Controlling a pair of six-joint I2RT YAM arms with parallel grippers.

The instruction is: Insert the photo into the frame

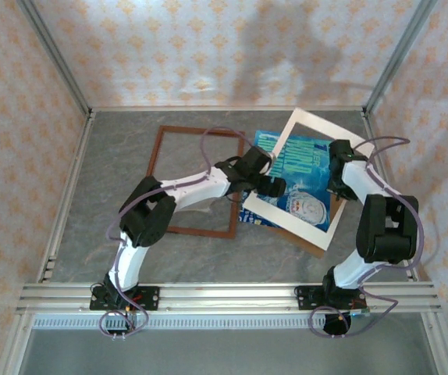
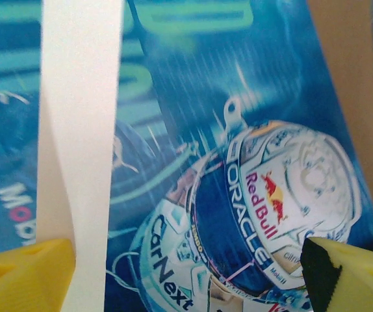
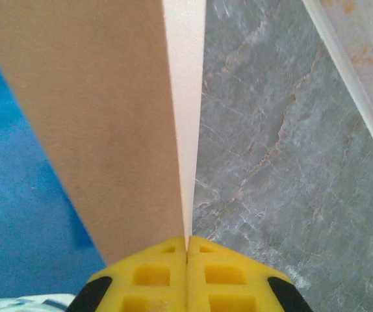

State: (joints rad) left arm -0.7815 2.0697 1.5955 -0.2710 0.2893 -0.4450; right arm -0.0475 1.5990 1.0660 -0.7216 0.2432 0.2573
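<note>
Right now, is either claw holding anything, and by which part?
The right claw is shut on the cream mat, pinching its right-hand edge. The left claw is open over the photo, holding nothing.

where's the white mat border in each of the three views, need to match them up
Top view: the white mat border lies tilted, right of centre, over the blue photo.
Left wrist: it is a white strip running top to bottom on the left, across the blue photo.
Right wrist: it is a thin white edge up the middle, pinched by the right gripper.
Shared landmark: the blue photo, far left in the right wrist view.
</note>
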